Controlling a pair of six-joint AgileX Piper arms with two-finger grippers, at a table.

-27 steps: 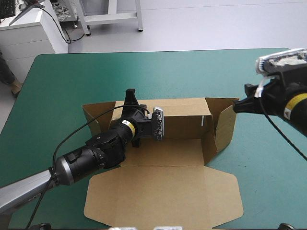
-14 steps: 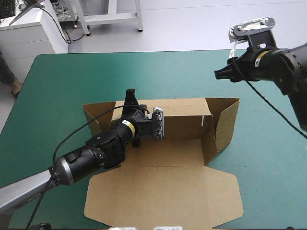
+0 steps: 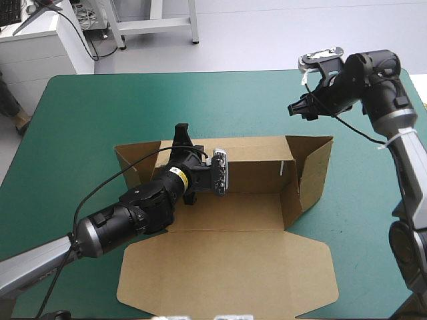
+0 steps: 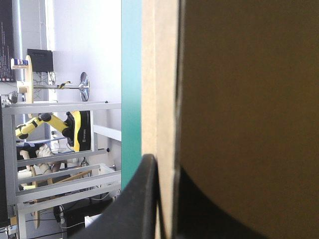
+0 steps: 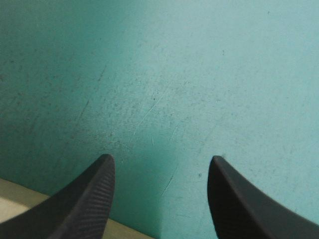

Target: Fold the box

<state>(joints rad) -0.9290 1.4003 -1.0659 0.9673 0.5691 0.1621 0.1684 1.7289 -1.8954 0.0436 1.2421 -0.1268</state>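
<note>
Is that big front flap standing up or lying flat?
Lying flat: the lid spreads on the teal-green cover; the far wall stands raised.

Black cylindrical arms, silver lower links, yellow wrist label, ribbed black jaws

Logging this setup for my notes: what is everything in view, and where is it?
box: one, brown, mid-table; far and right walls raised, lid flat toward the near edge.
table: one, teal-green cover, under the box.
left claw: one, black, shut on the box's far wall.
right claw: one, black, open, above bare table beyond the box's far right corner.
</note>
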